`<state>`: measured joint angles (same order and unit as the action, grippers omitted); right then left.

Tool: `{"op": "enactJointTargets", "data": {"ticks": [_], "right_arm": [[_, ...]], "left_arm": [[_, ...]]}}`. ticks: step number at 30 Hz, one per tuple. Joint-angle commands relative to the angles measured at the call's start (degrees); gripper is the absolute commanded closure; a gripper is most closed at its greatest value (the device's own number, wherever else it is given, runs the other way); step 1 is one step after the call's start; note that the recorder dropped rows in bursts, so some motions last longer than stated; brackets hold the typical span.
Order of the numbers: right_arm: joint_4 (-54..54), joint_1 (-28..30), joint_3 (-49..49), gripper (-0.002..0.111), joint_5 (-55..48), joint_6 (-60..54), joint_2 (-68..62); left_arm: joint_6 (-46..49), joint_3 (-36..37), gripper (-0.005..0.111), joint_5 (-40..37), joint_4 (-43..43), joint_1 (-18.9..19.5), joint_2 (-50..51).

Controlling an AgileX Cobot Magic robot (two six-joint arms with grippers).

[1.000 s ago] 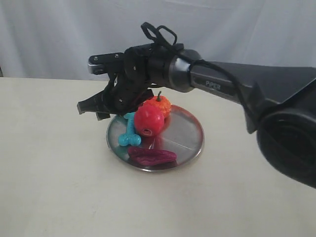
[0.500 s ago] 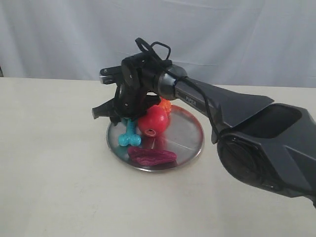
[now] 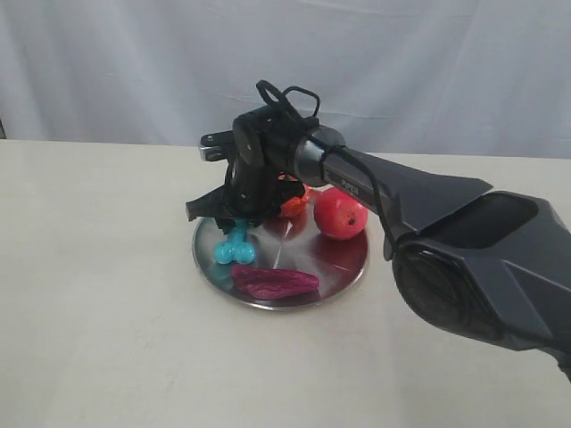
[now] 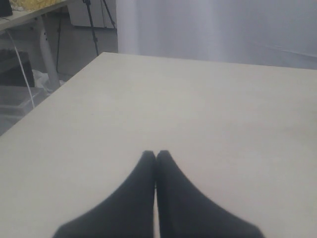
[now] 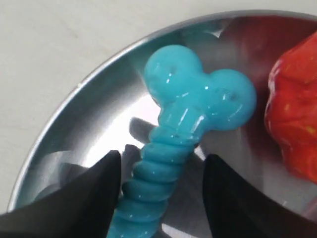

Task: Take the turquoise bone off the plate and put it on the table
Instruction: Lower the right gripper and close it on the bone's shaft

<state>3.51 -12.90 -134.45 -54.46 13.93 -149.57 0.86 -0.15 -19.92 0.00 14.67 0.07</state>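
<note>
The left gripper hung over bare table, its fingers pressed tip to tip with nothing between them; no other object lay ahead of those tips.

In the exterior view, the right gripper reached down over the left part of the plate, its arm crossing in from the right; the bone lay on the plate directly under the fingertips. Its long axis ran from the plate's near-left rim back under the gripper, leaning slightly from the straight near-to-far line, and one knobbed end showed in front of the fingers.

From the right wrist, the fingers stood apart, one on either side of the ribbed shaft; they were near it but not closed on it, with slivers of plate showing in between. The bone ran aslant between the fingers, leaning to the right, and its knobbed end lay beyond the tips, close to the rim.

A purple piece lay on the plate just in front of the bone's near end. An orange fruit sat just beyond the fingers on the far side; an apple rested well clear of the fingers to the right, on the plate's far-right part.
</note>
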Motion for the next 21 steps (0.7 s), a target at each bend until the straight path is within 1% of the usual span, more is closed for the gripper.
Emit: {"op": "enactJointTargets", "data": {"ticks": [1, 5, 8, 16, 21], "right_arm": [[0.21, 0.23, -0.1, 0.066, 0.32, 0.15, -0.37], [0.21, 0.23, -0.1, 0.092, 0.32, 0.04, -0.37], [0.21, 0.27, -0.1, 0.108, 0.32, 0.04, -0.37], [0.21, -0.04, -0.1, 0.109, -1.91, 0.04, 2.05], [0.0, -0.08, -0.1, 0.109, -6.24, -0.96, 7.82]], "left_arm": [[-0.24, 0.15, 0.107, 0.31, 0.0, 0.01, -0.07], [-0.24, 0.15, 0.107, 0.31, 0.0, 0.01, -0.07], [-0.24, 0.15, 0.107, 0.31, 0.0, 0.01, -0.07], [-0.24, 0.15, 0.107, 0.31, 0.0, 0.01, -0.07], [-0.24, 0.15, 0.107, 0.31, 0.0, 0.01, -0.07]]}}
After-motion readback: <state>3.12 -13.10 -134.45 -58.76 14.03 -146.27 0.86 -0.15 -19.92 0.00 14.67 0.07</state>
